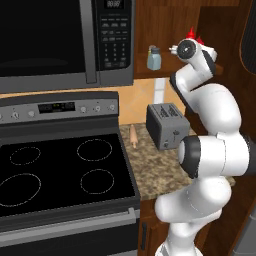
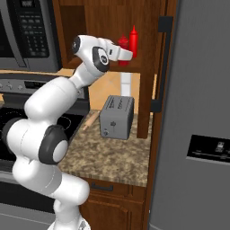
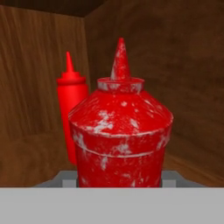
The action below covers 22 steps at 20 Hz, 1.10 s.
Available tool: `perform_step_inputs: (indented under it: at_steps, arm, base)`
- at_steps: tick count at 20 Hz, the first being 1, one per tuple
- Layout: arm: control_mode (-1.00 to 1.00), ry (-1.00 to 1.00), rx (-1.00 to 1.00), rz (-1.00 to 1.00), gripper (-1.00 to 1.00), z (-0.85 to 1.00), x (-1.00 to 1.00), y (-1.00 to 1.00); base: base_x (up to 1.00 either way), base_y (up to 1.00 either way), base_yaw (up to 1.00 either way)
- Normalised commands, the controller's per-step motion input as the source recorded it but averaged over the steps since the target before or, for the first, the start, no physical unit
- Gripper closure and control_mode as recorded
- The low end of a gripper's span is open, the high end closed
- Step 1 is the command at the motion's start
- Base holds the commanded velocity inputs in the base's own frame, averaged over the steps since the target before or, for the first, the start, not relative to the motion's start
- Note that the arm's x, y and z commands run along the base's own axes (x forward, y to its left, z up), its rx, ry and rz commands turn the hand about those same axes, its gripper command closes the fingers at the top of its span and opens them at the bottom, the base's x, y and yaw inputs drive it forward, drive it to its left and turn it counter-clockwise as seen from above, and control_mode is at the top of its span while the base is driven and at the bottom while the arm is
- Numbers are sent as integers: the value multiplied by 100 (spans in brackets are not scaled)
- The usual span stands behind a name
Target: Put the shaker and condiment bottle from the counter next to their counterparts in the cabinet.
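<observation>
Close in the hand view, the stubby red condiment bottle (image 3: 121, 131) sits between my fingertips (image 3: 66, 180), and my gripper (image 3: 120, 180) is shut on it. Its base is hidden, so I cannot tell whether it rests on the shelf. The slim red bottle (image 3: 70, 105) with the long tip stands just behind it to the left, deep in the cabinet (image 3: 39, 87). In the right base view both bottles (image 2: 123, 44) (image 2: 133, 40) show above my gripper (image 2: 127, 55) at the shelf. The blue-grey shaker (image 1: 154, 59) stands on the shelf's left end.
A steel toaster (image 2: 117, 117) stands on the granite counter (image 2: 112, 155) below the shelf, and a wooden rolling pin (image 1: 134, 136) lies beside it. The microwave (image 1: 60, 40) hangs over the black stovetop (image 1: 60, 172) on the left. A grey fridge (image 2: 197, 112) closes off the right.
</observation>
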Motion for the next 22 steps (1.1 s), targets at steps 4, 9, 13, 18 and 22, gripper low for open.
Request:
perform_step_inputs:
  at_steps: [4, 9, 13, 18, 22]
  arm:
    - [-100, -2, 0, 0, 100, -13, 16, -4]
    - [-100, -3, 0, 1, 100, -20, 11, -4]
    - [-100, -5, 0, 1, 100, -19, 16, -4]
    - [-100, -6, 0, 2, 100, -17, 24, -7]
    - [-100, -7, 0, 1, 100, -16, 26, -8]
  base:
    - [0, 0, 0]
    - [0, 0, 0]
    - [0, 0, 0]
    - [0, 0, 0]
    - [0, 0, 0]
